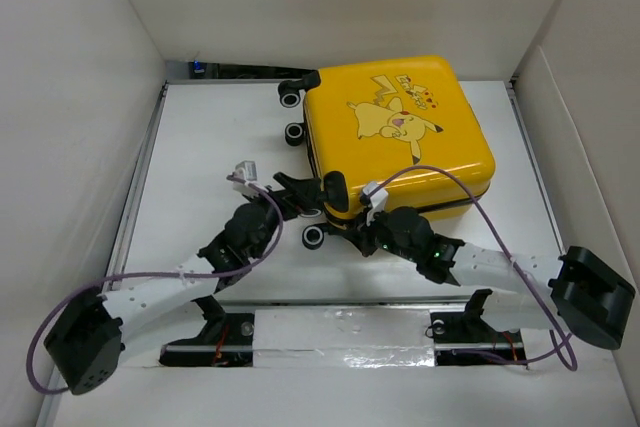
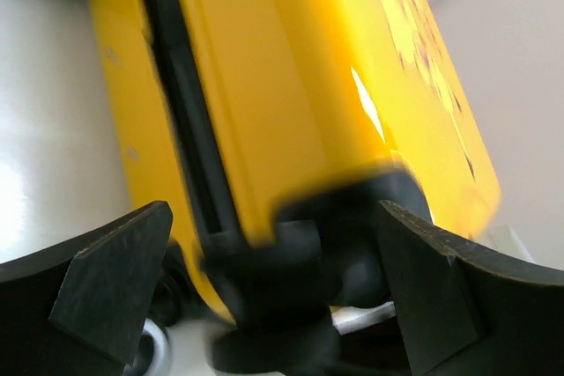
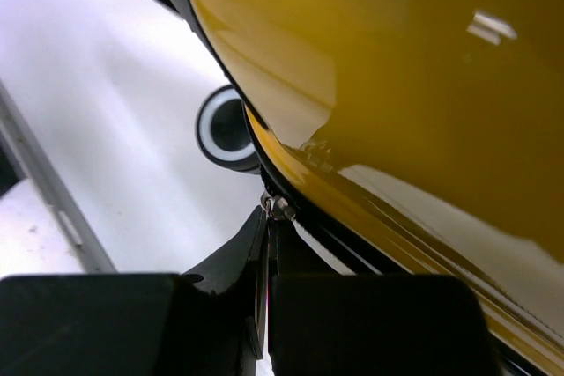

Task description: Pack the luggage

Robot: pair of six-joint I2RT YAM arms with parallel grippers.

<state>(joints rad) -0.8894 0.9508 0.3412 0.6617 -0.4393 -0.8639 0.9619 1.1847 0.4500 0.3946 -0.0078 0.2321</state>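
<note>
White table (image 1: 200, 147). Luggage (image 1: 400, 137): yellow hard-shell suitcase lying flat and closed on the table, Pikachu print up, wheels along its left side. Left gripper (image 2: 273, 248) at the luggage's near-left corner, fingers spread wide either side of a black caster (image 2: 335, 217), which is blurred. Right gripper (image 3: 267, 244) at the luggage's near edge, fingers pressed together. Small metal zip fitting (image 3: 278, 209) just at their tips; pinched or not, can't tell.
</note>
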